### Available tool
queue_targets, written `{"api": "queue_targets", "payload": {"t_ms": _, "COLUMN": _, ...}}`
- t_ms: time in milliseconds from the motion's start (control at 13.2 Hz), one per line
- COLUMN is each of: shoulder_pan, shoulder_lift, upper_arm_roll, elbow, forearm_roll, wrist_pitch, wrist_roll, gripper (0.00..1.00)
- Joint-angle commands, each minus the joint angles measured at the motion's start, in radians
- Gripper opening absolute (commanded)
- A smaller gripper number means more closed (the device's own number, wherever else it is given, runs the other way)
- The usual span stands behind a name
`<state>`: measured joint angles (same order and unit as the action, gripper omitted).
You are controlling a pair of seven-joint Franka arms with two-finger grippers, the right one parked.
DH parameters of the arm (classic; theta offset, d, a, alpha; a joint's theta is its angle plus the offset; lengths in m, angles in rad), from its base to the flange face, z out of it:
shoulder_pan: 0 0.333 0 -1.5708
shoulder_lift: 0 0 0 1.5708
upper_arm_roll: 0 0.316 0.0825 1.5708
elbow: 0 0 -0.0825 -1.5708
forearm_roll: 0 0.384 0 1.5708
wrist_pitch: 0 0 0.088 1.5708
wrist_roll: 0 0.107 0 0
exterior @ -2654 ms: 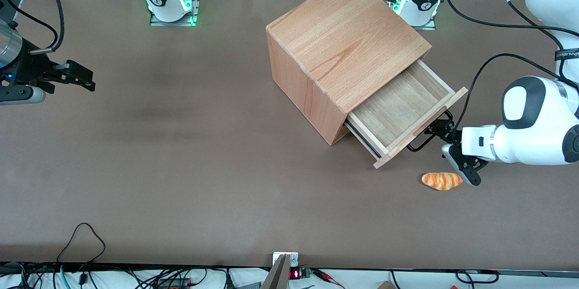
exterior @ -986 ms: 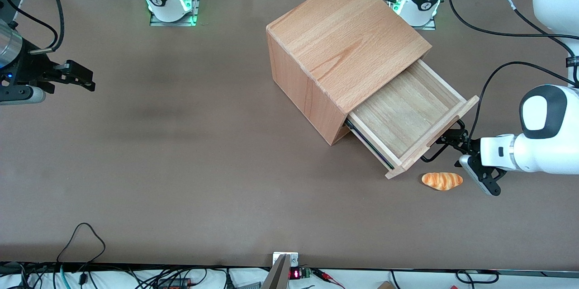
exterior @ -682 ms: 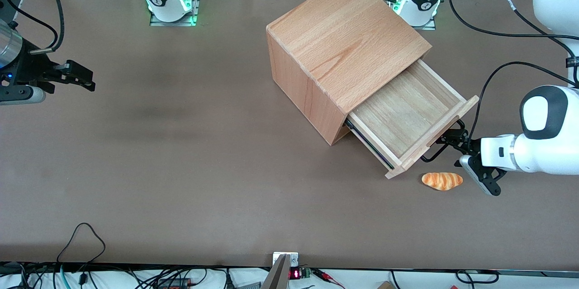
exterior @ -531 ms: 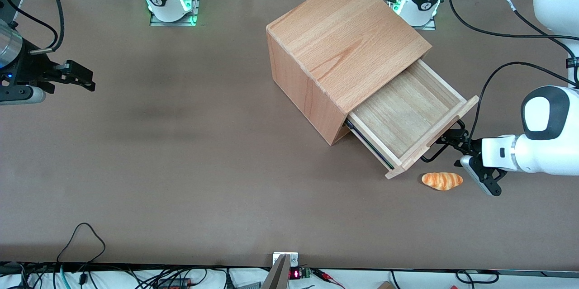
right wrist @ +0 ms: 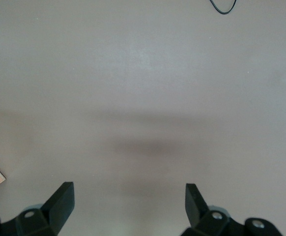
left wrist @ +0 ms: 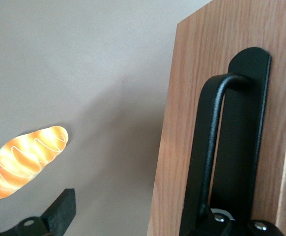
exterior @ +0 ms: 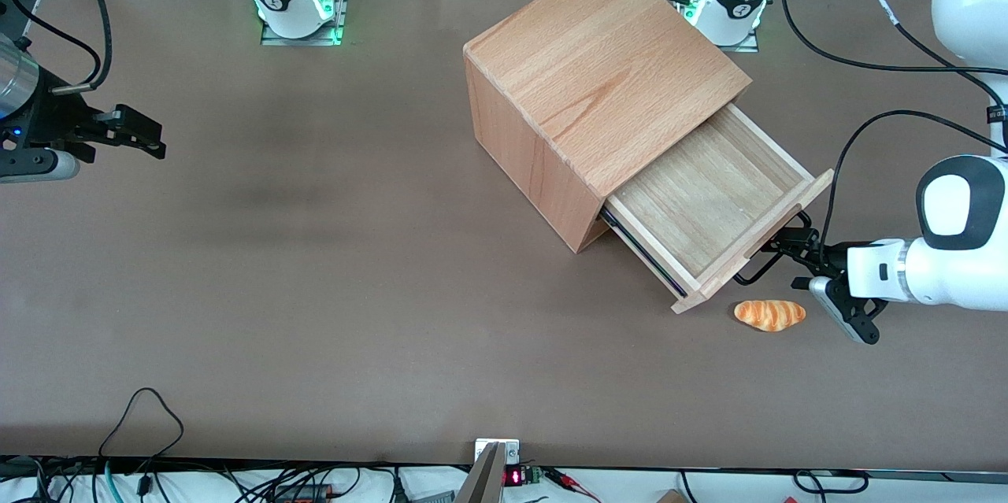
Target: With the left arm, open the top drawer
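Brown tabletop (exterior: 315, 290) carries the wooden cabinet (exterior: 598, 86); we note the top drawer (exterior: 709, 204) pulled well out, its handle (left wrist: 207, 157) between the spread fingers of the left arm's gripper (exterior: 795, 259), evidently released.

The brown surface (exterior: 315, 290) carries a wooden cabinet (exterior: 598, 86) and, nearer the front camera toward the working arm's end, a bread roll (exterior: 769, 314). The hand (exterior: 795, 251) hangs just beside the roll.
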<state>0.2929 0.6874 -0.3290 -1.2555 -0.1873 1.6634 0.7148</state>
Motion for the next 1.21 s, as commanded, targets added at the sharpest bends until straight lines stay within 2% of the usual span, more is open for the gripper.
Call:
{"api": "queue_targets", "payload": {"t_ms": 0, "shoulder_pan": 0.023, "shoulder_lift": 0.000, "upper_arm_roll": 0.015, "elbow": 0.037, "forearm_roll": -0.027, "wrist_pitch": -0.059, "wrist_roll": 0.002, "gripper": 1.00}}
{"api": "queue_targets", "payload": {"t_ms": 758, "shoulder_pan": 0.025, "shoulder_lift": -0.011, "upper_arm_roll": 0.011, "elbow": 0.087, "forearm_roll": -0.037, "wrist_pitch": -0.129, "wrist_roll": -0.008, "gripper": 1.00}}
{"api": "queue_targets", "payload": {"t_ms": 1137, "shoulder_pan": 0.026, "shoulder_lift": -0.026, "upper_arm_roll": 0.016, "elbow": 0.159, "forearm_roll": -0.003, "wrist_pitch": -0.217, "wrist_roll": -0.043, "gripper": 1.00}}
